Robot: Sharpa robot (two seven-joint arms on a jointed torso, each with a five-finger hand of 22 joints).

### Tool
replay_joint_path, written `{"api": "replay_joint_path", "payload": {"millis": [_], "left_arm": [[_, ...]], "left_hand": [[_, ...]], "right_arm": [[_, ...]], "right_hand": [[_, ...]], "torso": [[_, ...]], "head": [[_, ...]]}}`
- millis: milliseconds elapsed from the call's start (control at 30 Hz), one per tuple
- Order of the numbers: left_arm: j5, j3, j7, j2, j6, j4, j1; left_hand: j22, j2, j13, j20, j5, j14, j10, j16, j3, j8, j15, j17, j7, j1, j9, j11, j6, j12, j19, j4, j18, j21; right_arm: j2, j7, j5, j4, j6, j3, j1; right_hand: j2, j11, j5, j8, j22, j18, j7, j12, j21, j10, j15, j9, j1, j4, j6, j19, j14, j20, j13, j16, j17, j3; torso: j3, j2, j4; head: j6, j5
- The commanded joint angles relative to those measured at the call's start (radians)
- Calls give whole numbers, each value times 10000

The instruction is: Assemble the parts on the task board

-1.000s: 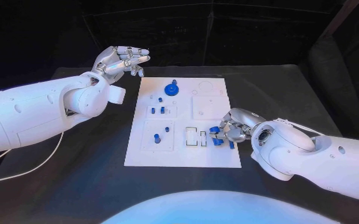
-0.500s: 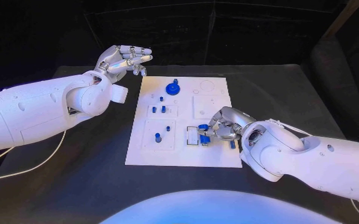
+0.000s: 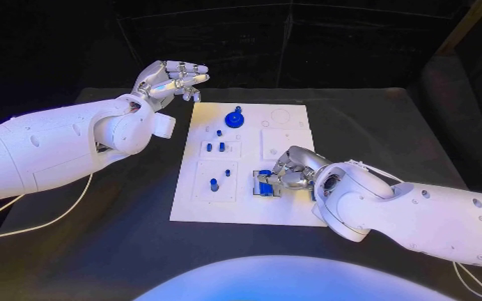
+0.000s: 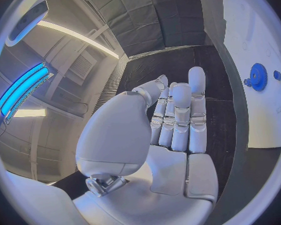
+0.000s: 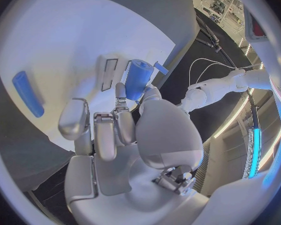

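Right hand (image 3: 284, 170) shifted leftward over board (image 3: 286, 212), apparently gripping blue part (image 5: 138, 78)

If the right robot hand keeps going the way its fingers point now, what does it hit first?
Probably the white board. The right robot hand holds a blue part just over the rectangular slots, so the part's tip would likely land at those slots. How much height is left is unclear.

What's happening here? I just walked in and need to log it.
The robot is assembling small blue parts on the white task board. Its right hand holds a blue part over the slots near the board's front. Its left hand hangs empty above the table beyond the board's far left corner. A blue gear and several blue pegs stand on the board.
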Motion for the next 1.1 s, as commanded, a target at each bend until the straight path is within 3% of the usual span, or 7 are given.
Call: {"api": "replay_joint_path", "payload": {"millis": [33,200,367,467,633,933,1100], "left_arm": [[19,8,16,13,127,28,16],[19,9,21,8,107,35,20],[19,9,23,3,98,43,23],[19,9,23,-3,93,45,24],[19,9,27,-14,79,51,26],[19,9,25,-22,67,45,27],[19,8,25,-22,66,35,26]], "left_hand": [[-11,67,6,25,34,-34,-7,-64,-32,4,15,-13,51,4,-11,39,-3,-17,17,-40,145,-57],[-11,67,6,25,34,-34,-7,-64,-32,4,15,-13,51,4,-11,39,-3,-17,17,-40,145,-57],[-11,67,6,25,34,-34,-7,-64,-32,4,15,-13,51,4,-11,39,-3,-17,17,-40,145,-57],[-11,67,6,25,34,-34,-7,-64,-32,4,15,-13,51,4,-11,39,-3,-17,17,-40,145,-57],[-15,67,5,26,34,-34,-11,-65,-43,2,18,-15,54,-14,-12,42,-6,-20,18,-33,144,-61],[-15,67,5,26,34,-34,-11,-65,-43,2,18,-15,54,-14,-12,42,-6,-20,18,-33,144,-61],[-15,67,5,26,34,-34,-11,-65,-43,2,18,-15,54,-14,-12,42,-6,-20,18,-33,144,-61]], "right_arm": [[98,-60,298,-92,354,7,22],[202,-61,347,-208,311,8,26],[252,-140,258,-304,51,8,29],[255,-164,183,-337,-47,8,31],[201,-195,-29,-315,-121,8,32],[16,31,-361,-22,-177,8,30],[-127,598,-599,201,-204,7,29]], "right_hand": [[0,-28,-188,42,-15,-143,-25,-52,36,27,-79,38,-124,-1,63,-4,861,-51,364,56,1530,-134],[-68,-32,-1328,96,-56,-137,-29,-131,6,13,-85,156,-384,4,22,-30,852,-63,348,37,1493,-436],[-790,60,-2989,113,-424,-73,52,-893,-214,-334,-23,313,-1301,60,-265,-245,806,-9,-208,-60,1294,-422],[-1047,88,-3420,143,-590,-42,92,-1379,-316,-558,9,383,-1693,57,-382,-337,799,19,-579,-78,1272,-145],[-1264,117,-3581,186,-758,-11,128,-1852,-424,-776,37,461,-2045,59,-515,-424,788,47,-944,-106,1235,76],[-1169,112,-3557,253,-725,-17,118,-1906,-421,-778,38,519,-2081,43,-510,-397,788,53,-985,-111,1241,229],[-948,55,-3191,575,-759,-13,54,-1996,-472,-777,-8,748,-405,-249,-521,-389,796,15,-1056,-113,1273,573]], "torso": [[1,1,12],[1,-1,4],[5,-6,-6],[2,-6,-7],[9,-10,-4],[18,-8,-16],[17,-12,-18]], "head": [[-26,-1],[-38,40],[-45,81],[-43,89],[-57,104],[-51,136],[-45,127]]}}
